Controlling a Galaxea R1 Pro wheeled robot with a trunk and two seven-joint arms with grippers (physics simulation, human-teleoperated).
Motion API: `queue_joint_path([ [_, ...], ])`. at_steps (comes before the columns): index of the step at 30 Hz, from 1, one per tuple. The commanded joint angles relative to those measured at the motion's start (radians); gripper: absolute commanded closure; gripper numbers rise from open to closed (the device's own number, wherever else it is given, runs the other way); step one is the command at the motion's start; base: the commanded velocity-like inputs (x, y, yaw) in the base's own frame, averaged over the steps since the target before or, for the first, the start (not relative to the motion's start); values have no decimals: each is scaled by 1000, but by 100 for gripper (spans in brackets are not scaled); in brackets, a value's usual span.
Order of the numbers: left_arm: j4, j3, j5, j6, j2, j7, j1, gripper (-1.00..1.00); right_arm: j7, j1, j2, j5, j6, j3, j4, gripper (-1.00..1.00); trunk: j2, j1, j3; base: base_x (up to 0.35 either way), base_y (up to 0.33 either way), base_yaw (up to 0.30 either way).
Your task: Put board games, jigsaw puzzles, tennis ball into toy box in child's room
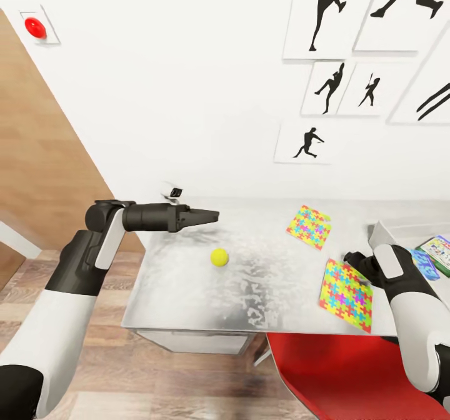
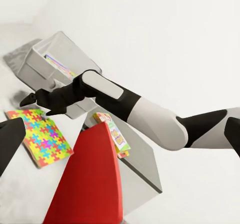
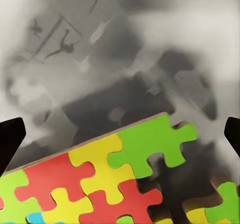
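Child's room, silhouette pictures [image 1: 325,85], jigsaw puzzles [image 1: 309,227]

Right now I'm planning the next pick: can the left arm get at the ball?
Probably yes. The left gripper hangs just above and behind the ball, which sits alone on bare table with nothing between them.

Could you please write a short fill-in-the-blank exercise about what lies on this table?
1. The tennis ball lies on the table, near the ____ tool.
2. ____ jigsaw puzzles lie flat on the tabletop.
3. The right tool hovers over the nearer puzzle, its jaws ____.
4. The chair below the table edge is ____.

Missing words: left; two; open; red
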Motion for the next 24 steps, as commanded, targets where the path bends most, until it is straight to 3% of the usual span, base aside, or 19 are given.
queue_joint_path([
  [1,0,-1,3,7,3,-1,-1,-100,-9,-1,0,-10,2,-1,-1,-100,-2,1,-2,-5,4,0],
  [24,0,-2,3,7,7,-1,0,-100,-9,0,1,-10,-5,-1,43,-100,-2,1,-2,-5,37,0],
])
